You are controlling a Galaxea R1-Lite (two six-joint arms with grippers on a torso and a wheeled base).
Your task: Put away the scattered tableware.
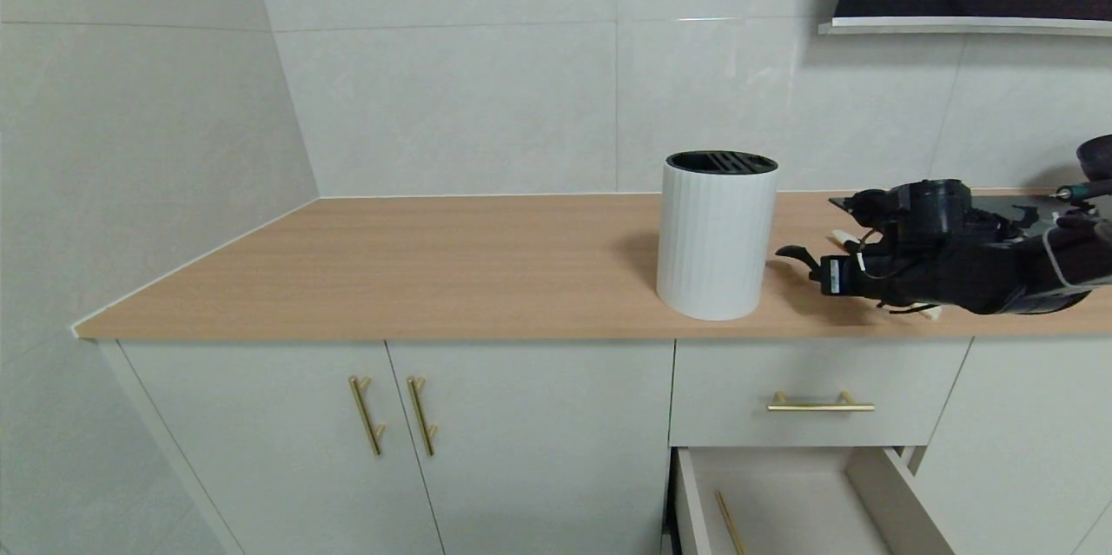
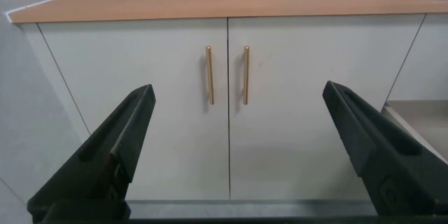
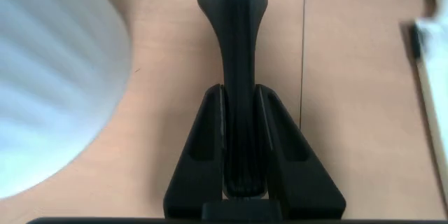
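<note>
— Why is the right pincer [image 3: 238, 108] clenched?
— It grasps a black handle [image 3: 233, 14] that juts past its tips, over the counter [image 1: 434, 260]. It is probably meant for the white holder [image 1: 717, 234] just beside it.
— And the left pincer [image 2: 238, 94]?
— Released, grasping nothing, with the cupboard doors [image 2: 294, 112] straight ahead of it.

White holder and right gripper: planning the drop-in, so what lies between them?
Only bare countertop in the head view; the black handle held by the right gripper points toward the white holder.
</note>
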